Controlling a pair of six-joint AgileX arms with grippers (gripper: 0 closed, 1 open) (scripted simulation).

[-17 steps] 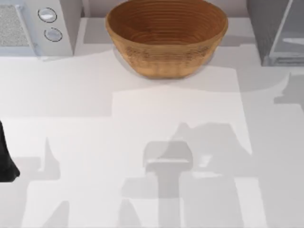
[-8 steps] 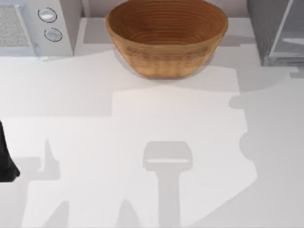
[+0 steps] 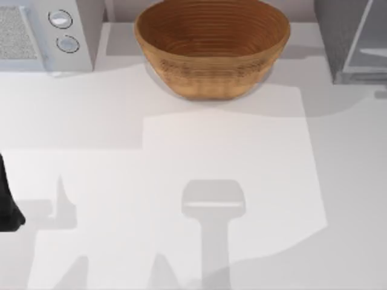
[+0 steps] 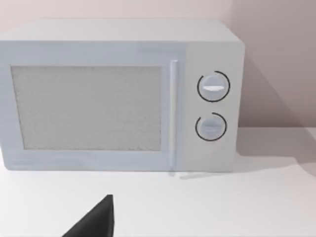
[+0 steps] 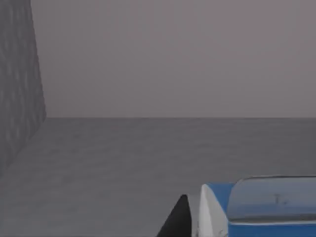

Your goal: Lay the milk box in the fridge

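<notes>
The milk box [image 5: 266, 202], blue on top with a white side, sits low in the right wrist view, inside the grey fridge [image 5: 19, 89]. My right gripper [image 5: 232, 224] is shut on it; one dark fingertip [image 5: 178, 219] presses against its white side and the other is hidden behind the box. Grey floor and back wall of the fridge stretch ahead of the box. From above, the fridge [image 3: 338, 36] stands at the table's back right with its pale glassy door panel [image 3: 370, 48]. My left gripper [image 3: 8, 205] is parked at the table's left edge, open.
A large woven basket [image 3: 211, 45] stands at the back middle of the table. A pale appliance with two round knobs [image 3: 57, 30] sits at the back left, and faces the left wrist camera [image 4: 118, 98]. The white table [image 3: 181, 157] carries only shadows.
The right arm's shadow has slid off the table's middle toward the right edge. The left arm, the basket and the fridge have not moved.
</notes>
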